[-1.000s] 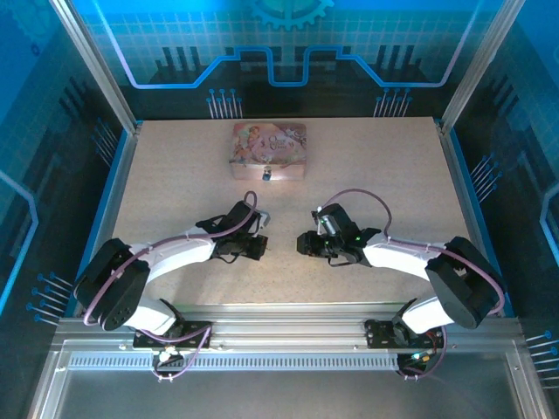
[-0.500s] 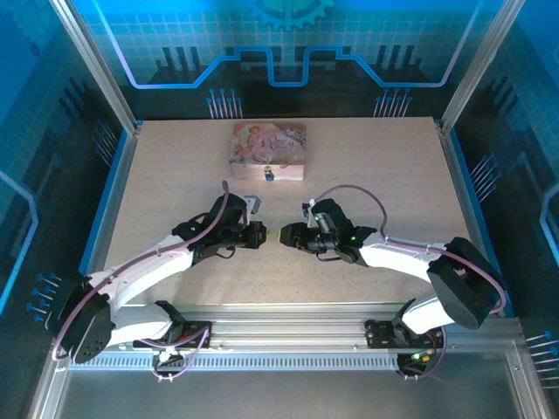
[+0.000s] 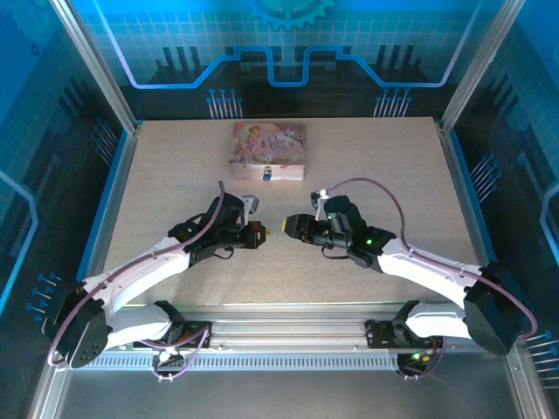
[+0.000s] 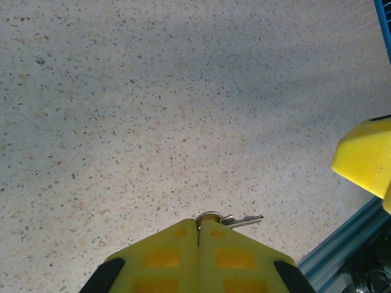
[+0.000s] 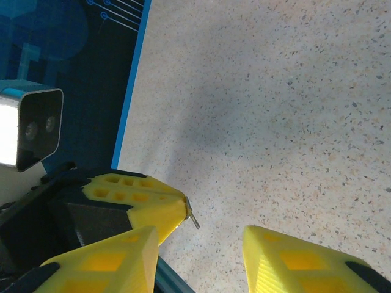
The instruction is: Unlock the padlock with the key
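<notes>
Seen from above, a speckled beige tabletop (image 3: pixel 175 175) held a pink rectangular tin box (image 3: pixel 268 148) printed with a picture, lying near the far edge; any writing on its lid was too small to read. A tiny silvery-grey metal padlock (image 3: pixel 266 175) with a bluish glint sat at the middle of the tin's near side, touching it. Nearer the arms, the two grippers faced each other tip to tip, just apart, at the table's centre. The left gripper (image 3: pixel 259 232) had its yellow fingers pressed together on a thin silvery metal key (image 4: pixel 235 220); in its wrist view the left gripper (image 4: pixel 197 226) pinched the key's round head, and the blade stuck out to the right above the tabletop. The right gripper (image 3: pixel 281 230) stood with its jaws apart and nothing between them. In its wrist view the right gripper (image 5: pixel 201 235) looked at the left gripper's yellow fingers (image 5: pixel 140 195), with the key's tip (image 5: pixel 193 218) poking out towards it.
</notes>
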Controlling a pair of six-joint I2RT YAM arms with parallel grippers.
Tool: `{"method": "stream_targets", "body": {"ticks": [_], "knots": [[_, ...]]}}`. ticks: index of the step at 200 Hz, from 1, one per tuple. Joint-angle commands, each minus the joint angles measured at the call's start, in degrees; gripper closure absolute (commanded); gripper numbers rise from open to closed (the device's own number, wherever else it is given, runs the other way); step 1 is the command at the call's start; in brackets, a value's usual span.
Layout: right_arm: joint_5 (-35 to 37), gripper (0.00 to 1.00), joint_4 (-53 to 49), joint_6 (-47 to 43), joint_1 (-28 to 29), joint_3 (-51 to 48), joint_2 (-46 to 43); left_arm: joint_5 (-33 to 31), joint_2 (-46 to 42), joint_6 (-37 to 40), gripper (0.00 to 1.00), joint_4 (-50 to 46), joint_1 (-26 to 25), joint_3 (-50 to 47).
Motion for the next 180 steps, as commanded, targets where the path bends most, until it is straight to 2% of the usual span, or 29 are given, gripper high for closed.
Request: {"method": "stream_targets", "body": {"ticks": [1, 75, 132, 180], "knots": [[-1.42, 0.58, -1.19, -1.26, 1.05, 2.52, 1.53, 2.63, -1.91, -1.59, 1.00, 0.60, 0.34, 2.36], [-4.25, 0.60, 0.00, -1.79, 2.73, 5.73, 5.70, 4.98, -4.53, -3.02, 1.00, 1.31, 0.40, 2.31], [-4.90, 0.73, 0.31, -1.88, 3.11, 6.35, 6.60, 5.39, -5.15, -3.27, 1.00, 1.63, 0.39, 2.16], [-5.68, 0.81, 0.73, -1.88, 3.44, 7.05, 7.74, 5.33, -5.70, -3.27, 1.00, 1.35, 0.42, 2.06]]}}
